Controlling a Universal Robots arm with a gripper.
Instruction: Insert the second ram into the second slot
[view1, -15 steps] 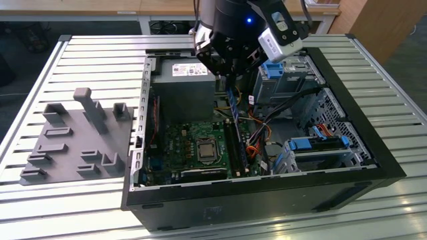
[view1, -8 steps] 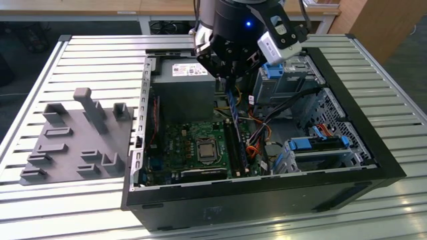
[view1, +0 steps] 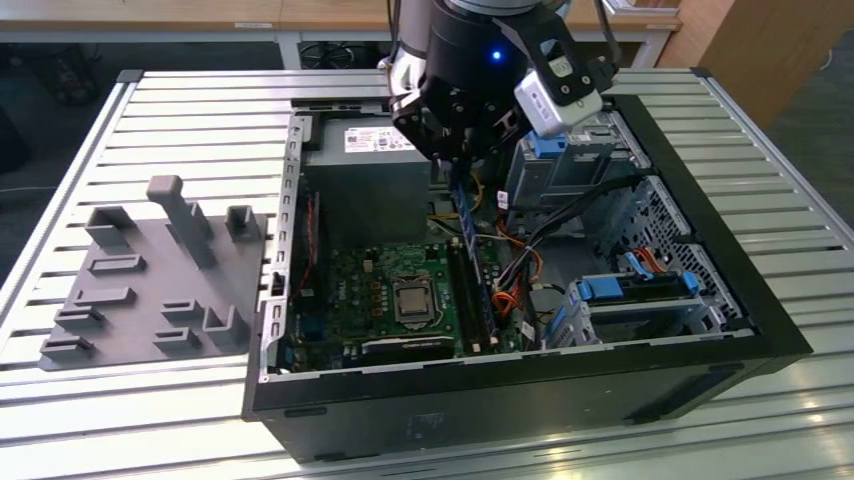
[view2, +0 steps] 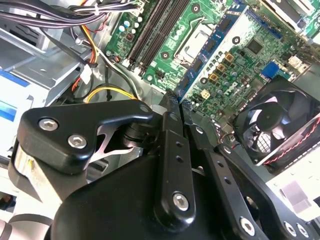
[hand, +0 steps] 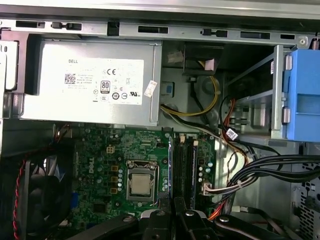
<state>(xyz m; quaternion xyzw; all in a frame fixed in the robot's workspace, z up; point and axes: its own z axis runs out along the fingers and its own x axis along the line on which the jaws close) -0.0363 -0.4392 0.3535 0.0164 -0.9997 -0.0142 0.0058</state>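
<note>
Exterior view: my gripper hung over the open computer case, above the processor socket and a little toward the exterior view's right of it. Its fingers were clamped together on the second ram, a thin blue stick hanging on edge below the fingertips, with its lower end pointing down at the motherboard. The memory slots ran as long dark lines just beside the processor socket, on the exterior view's right of it. The stick's lower edge stood clear above them, not touching.

In the first wrist view I looked down along the stick. It showed as a narrow blue line just beside the processor socket, on the slots' side, and close to parallel with the slots. In the second wrist view the black fingers pinched the stick's near end, and the blue strip with dark chips reached out past the processor socket.

By my judgement the task was partly done. The stick was in my grip, over the board and roughly in line with the slots. It was not yet seated in any slot, and my grip was not yet let go. I could not tell whether the neighbouring slot already held a stick, nor whether mine sat exactly over the second slot.
</note>
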